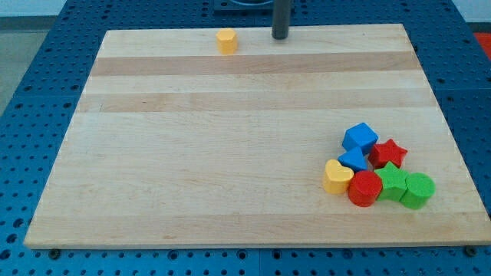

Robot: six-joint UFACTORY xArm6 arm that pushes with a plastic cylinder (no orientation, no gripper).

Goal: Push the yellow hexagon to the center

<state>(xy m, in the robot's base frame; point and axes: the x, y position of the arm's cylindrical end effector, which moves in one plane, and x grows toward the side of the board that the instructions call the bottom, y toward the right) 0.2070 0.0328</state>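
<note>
The yellow hexagon [226, 41] sits on the wooden board [230, 138] near the view's top edge, left of the middle. My tip [280, 36] is the lower end of a dark rod that comes down at the view's top, right of the hexagon, with a gap between them.
A cluster of blocks lies at the view's lower right: a blue cube [359, 138], a blue triangle [354, 159], a red star [388, 152], a yellow heart [337, 176], a red cylinder [364, 188], a green star [392, 181] and a green cylinder [418, 190]. Blue perforated table surrounds the board.
</note>
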